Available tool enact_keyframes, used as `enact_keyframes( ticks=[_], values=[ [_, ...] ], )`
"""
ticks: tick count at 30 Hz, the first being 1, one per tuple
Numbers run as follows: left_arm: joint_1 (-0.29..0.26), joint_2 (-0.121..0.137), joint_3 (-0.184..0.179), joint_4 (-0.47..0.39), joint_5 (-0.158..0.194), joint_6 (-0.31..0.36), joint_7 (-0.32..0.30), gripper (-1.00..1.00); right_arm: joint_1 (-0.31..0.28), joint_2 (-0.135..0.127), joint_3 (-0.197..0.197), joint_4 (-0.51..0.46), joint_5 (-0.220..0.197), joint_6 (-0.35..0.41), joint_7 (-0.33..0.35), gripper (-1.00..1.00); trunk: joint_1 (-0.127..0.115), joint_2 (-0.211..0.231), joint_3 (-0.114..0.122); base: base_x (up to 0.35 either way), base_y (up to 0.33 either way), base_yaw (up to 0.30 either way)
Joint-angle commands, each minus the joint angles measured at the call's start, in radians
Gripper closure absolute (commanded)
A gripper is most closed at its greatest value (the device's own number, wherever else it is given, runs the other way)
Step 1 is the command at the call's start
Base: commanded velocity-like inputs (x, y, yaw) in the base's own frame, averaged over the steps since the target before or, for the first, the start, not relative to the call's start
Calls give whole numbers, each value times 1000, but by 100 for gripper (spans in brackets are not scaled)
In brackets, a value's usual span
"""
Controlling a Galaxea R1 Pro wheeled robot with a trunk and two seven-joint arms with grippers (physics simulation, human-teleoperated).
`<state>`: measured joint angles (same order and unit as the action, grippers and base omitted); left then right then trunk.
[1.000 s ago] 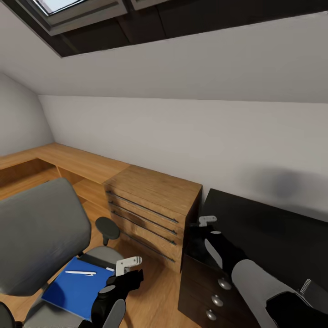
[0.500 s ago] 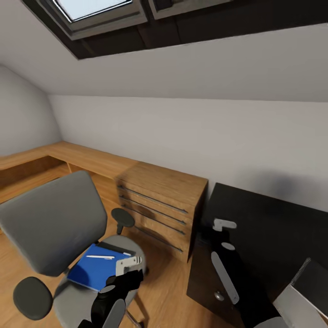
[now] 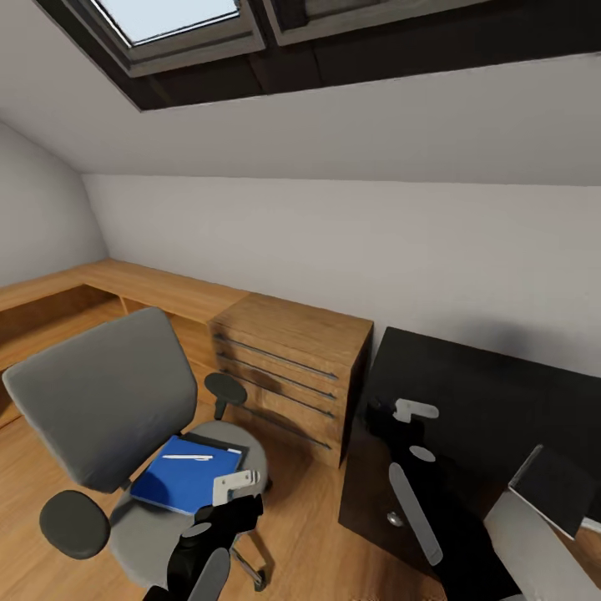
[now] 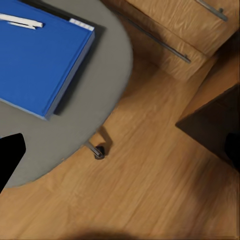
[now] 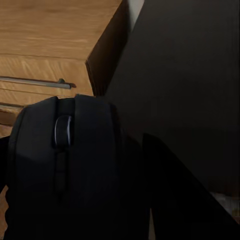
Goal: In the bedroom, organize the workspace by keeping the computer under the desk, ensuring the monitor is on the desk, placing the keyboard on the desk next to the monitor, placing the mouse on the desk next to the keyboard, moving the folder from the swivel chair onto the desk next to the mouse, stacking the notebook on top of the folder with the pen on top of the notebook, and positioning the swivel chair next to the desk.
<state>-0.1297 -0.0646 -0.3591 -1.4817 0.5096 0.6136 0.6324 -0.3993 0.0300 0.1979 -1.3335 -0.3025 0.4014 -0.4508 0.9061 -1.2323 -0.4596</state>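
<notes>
The grey swivel chair (image 3: 100, 401) stands on the wood floor to the left, apart from the black-topped desk (image 3: 476, 392). The blue folder (image 3: 179, 482) lies on its seat with a white pen (image 3: 188, 457) on top. A dark flat edge shows at the folder's far side. The folder (image 4: 35, 60) and pen (image 4: 20, 21) are also in the left wrist view. My left gripper (image 3: 234, 484) hangs open over the seat's front edge. My right gripper (image 3: 409, 415) is shut on the dark mouse (image 5: 65, 165), over the desk's left end. A black-and-pale-grey box (image 3: 547, 492), perhaps the computer, sits at the lower right.
A light-wood drawer chest (image 3: 292, 367) stands between chair and desk, and low wooden cabinets (image 3: 125, 288) run along the wall to the left. A dark drawer cabinet (image 3: 380, 509) sits under the desk's left end. The grey wall slopes low beneath skylights (image 3: 167, 17).
The camera has pulled back and risen, so more of the chair, seat and desk shows. My right gripper holds the mouse and has drifted slightly right over the desk end. The left gripper looks unmoved.
</notes>
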Motion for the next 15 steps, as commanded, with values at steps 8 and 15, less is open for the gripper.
enact_keyframes(
  ticks=[8,15],
  values=[
    [-1,0,-1,0,10,-1,9,-100,-1,-1,-38,6,-12,-3,-20,100,0,-1,-1,0,-248,-295],
    [-1,0,-2,0,10,1,9,-100,-1,-2,-69,7,-13,-3,-22,100,0,-1,-1,0,-96,-297]
  ],
)
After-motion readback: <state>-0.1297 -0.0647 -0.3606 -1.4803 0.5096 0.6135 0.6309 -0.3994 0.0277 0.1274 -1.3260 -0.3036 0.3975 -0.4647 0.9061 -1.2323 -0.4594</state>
